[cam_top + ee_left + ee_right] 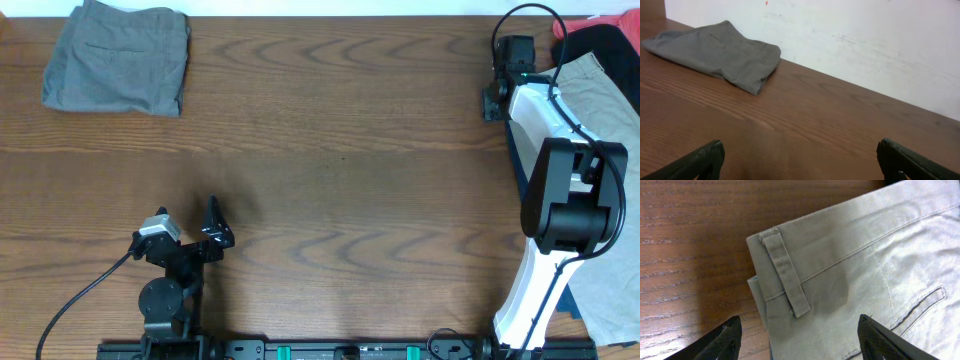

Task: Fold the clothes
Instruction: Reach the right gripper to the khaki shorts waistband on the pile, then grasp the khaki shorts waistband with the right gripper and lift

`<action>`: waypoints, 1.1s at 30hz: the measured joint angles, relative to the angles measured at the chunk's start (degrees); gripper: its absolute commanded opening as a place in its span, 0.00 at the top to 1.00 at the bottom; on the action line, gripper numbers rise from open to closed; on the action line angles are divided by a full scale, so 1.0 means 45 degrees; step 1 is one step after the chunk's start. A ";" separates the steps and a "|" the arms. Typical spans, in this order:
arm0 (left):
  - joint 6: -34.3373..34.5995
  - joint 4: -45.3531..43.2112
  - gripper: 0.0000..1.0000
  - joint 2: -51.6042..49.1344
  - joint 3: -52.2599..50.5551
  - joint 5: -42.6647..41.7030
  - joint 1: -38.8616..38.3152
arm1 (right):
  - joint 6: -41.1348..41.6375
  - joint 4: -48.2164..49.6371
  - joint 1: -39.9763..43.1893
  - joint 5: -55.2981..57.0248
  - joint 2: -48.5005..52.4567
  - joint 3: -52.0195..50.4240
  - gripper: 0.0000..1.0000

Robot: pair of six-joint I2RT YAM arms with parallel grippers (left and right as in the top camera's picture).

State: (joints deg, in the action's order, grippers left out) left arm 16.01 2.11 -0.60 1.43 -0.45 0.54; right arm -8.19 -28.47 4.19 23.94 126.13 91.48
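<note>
Your right gripper (800, 332): jaws apart, nothing clamped, hovering over belt loop (787, 277) at waistband corner of beige shorts (865, 255). Beige shorts lie far right of folded grey shorts (118, 60), beside black garment (612, 45) and red garment (585, 25). Your left gripper (218, 225): jaws wide, empty, well apart from grey shorts, nearer robot base.

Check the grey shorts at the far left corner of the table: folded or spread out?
Folded. The grey shorts lie as a compact rectangle, and the left wrist view shows a thick, doubled edge.
</note>
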 measured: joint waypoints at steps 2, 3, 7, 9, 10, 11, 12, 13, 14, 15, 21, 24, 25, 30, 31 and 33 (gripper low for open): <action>0.0000 -0.0005 0.02 0.0000 0.0000 0.0000 0.0000 | -0.0029 0.0097 0.0000 0.0015 0.0000 0.0000 0.30; 0.0000 0.0000 0.02 0.0000 0.0000 0.0000 0.0000 | -0.0053 0.0117 0.0000 0.0015 0.0000 0.0000 0.30; 0.0000 0.0000 0.02 0.0000 0.0000 0.0000 0.0000 | -0.0073 0.0102 0.0000 0.0019 0.0000 0.0000 0.30; 0.0000 -0.0005 0.02 0.0000 0.0000 0.0000 0.0000 | -0.0083 0.0102 0.0000 0.0019 0.0010 0.0000 0.28; 0.0000 -0.0005 0.02 0.0000 0.0000 0.0000 0.0000 | -0.0112 0.0102 0.0000 0.0019 0.0010 0.0000 0.28; 0.0000 -0.0005 0.02 0.0000 0.0000 0.0000 0.0000 | -0.0131 0.0102 0.0000 0.0024 0.0010 0.0000 0.28; 0.0000 0.0000 0.02 0.0000 0.0000 0.0000 0.0000 | -0.0170 0.0102 0.0000 0.0024 0.0010 0.0000 0.27; 0.0000 -0.0005 0.02 0.0000 0.0000 0.0000 0.0000 | -0.0204 0.0102 0.0000 0.0024 0.0015 0.0000 0.26; 0.0000 0.0000 0.02 0.0000 0.0000 0.0000 0.0000 | -0.0243 0.0107 0.0000 0.0029 0.0044 0.0000 0.24; 0.0000 -0.0005 0.02 0.0000 0.0000 0.0000 0.0000 | -0.0262 0.0107 -0.0005 0.0039 0.0068 0.0005 0.24; 0.0000 0.0000 0.02 0.0000 0.0000 0.0000 0.0000 | -0.0403 0.0141 -0.0005 0.0384 0.0447 0.0053 0.37; 0.0000 0.0000 0.02 0.0000 0.0000 0.0000 -0.0005 | -0.0471 0.0141 0.0000 0.0491 0.0549 0.0053 0.52; 0.0000 0.0000 0.02 0.0000 0.0000 0.0000 0.0000 | -0.0476 0.0175 0.0000 0.0583 0.0597 0.0058 0.55; 0.0000 -0.0005 0.02 0.0000 0.0000 0.0000 -0.0005 | -0.0500 0.0228 -0.0005 0.0641 0.0636 0.0063 0.52; 0.0000 -0.0005 0.02 0.0000 0.0000 0.0000 0.0000 | -0.0495 0.0238 -0.0005 0.0646 0.0636 0.0063 0.55; 0.0000 -0.0005 0.02 0.0000 0.0000 0.0000 0.0000 | -0.0515 0.0248 -0.0005 0.0641 0.0636 0.0068 0.61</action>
State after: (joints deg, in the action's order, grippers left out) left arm 16.01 2.09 -0.60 1.43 -0.45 0.54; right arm -10.50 -27.35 4.16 26.83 128.99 91.79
